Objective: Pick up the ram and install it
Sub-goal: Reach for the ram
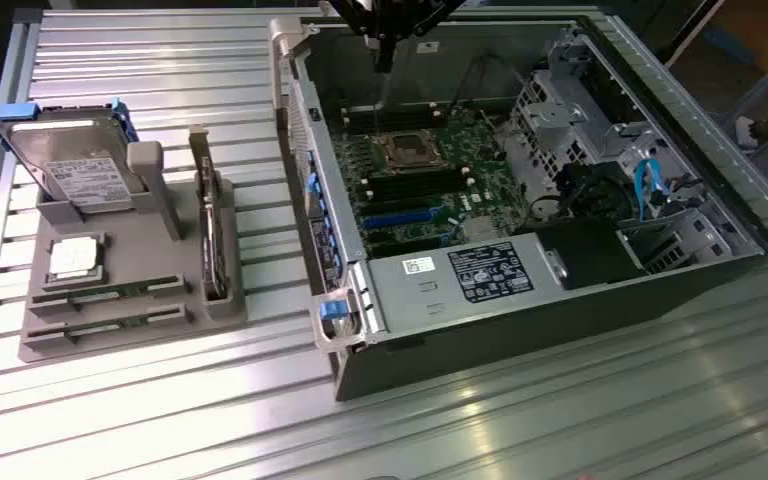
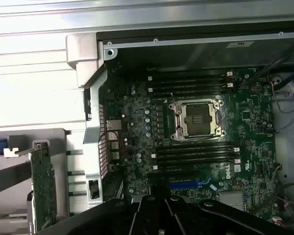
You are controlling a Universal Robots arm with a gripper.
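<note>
Gripper point(image 1: 384, 65) pinched closed, hanging over the motherboard point(image 1: 491, 200) inside the open computer case point(image 1: 558, 335). Ram point(image 1: 107, 293) lies flat in grey holder point(image 1: 131, 335) on bench point(image 1: 157, 60), exterior view's left, well apart from gripper.

The gripper point(image 1: 384, 58) was matte black. In the exterior view it narrowed to 1 slim dark tip beneath thin dark struts that spread apart like a V. In the wrist view it showed as 2 broad, rounded black shells flanking a narrower centre piece, outlined by pale, glinting edges.
</note>
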